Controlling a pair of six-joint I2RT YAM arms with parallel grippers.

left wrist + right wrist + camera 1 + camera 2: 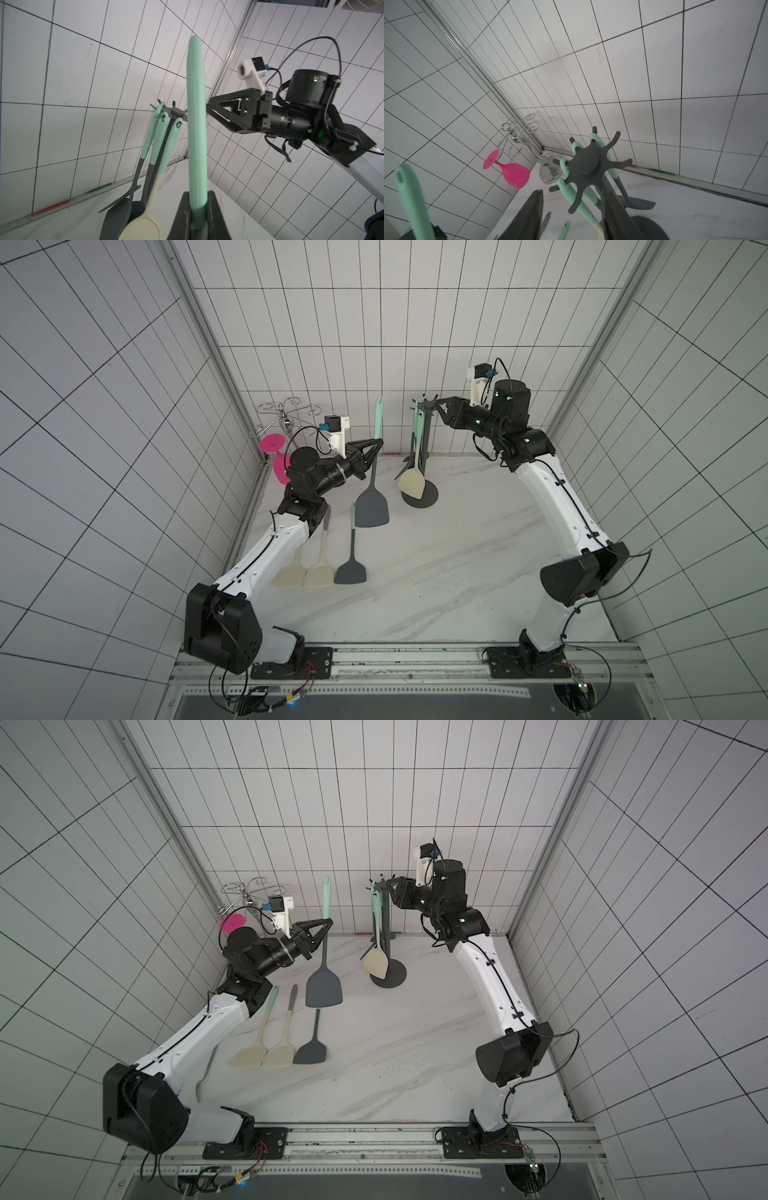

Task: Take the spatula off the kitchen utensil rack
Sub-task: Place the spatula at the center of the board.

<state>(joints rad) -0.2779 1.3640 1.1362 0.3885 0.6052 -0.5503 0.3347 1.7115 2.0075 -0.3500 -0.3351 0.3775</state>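
The spatula [372,510] has a mint handle and a dark grey blade. It hangs upright above the table, left of the kitchen utensil rack [426,439] and clear of its hooks. My left gripper [375,446] is shut on its handle [196,124], and the left wrist view shows the jaws pinching the mint handle. The rack stands on a round base [395,977] with several mint-handled utensils on its crown [584,161]. My right gripper [436,408] is open, with its fingertips at the right side of the crown and nothing held.
Two cream spatulas [286,576] [320,574] and a dark grey one [351,570] lie on the marble table by the left arm. A chrome curly-armed glass holder [286,414] with a pink glass [274,445] stands in the back left corner. Tiled walls close in on three sides.
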